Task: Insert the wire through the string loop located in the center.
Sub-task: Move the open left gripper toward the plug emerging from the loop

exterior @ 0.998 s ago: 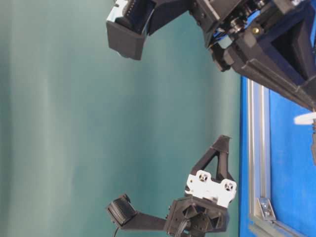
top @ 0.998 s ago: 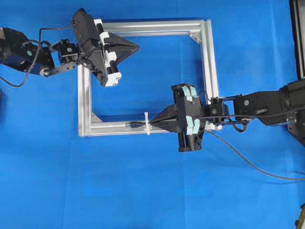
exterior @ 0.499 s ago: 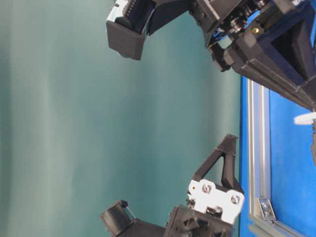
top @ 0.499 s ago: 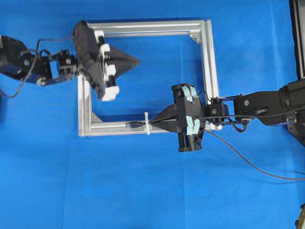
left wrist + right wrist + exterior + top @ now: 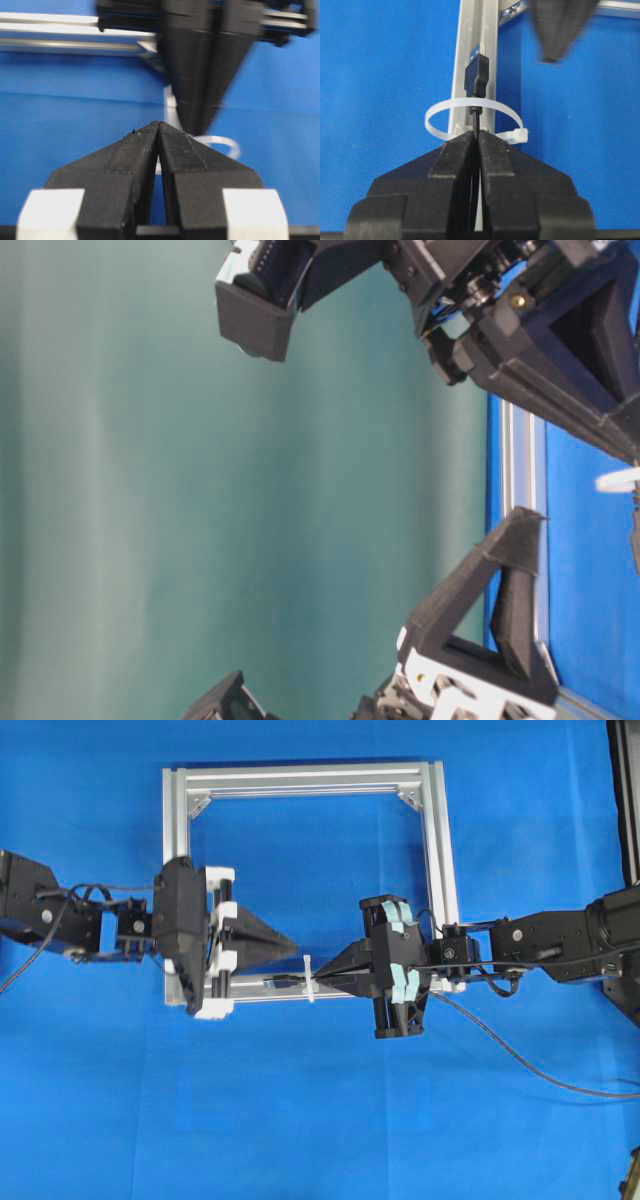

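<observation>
Where blue cloth (image 5: pixel 300 1120) spreads, right claw (image 5: pixel 318 982) grips wire (image 5: pixel 476 80); left claw (image 5: pixel 290 946) closed, empty.

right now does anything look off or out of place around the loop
Nothing stands out. The wire runs straight through the string loop, its plug past it over the frame bar, held by the right gripper. The left gripper, jaws shut, sits nearby, apart from both.

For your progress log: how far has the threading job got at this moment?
Done: the wire's plug has passed through the string loop over the frame bar. In hand: the right pincer is shut on the wire. Left: the shut, empty left pincer has not taken the plug.
</observation>
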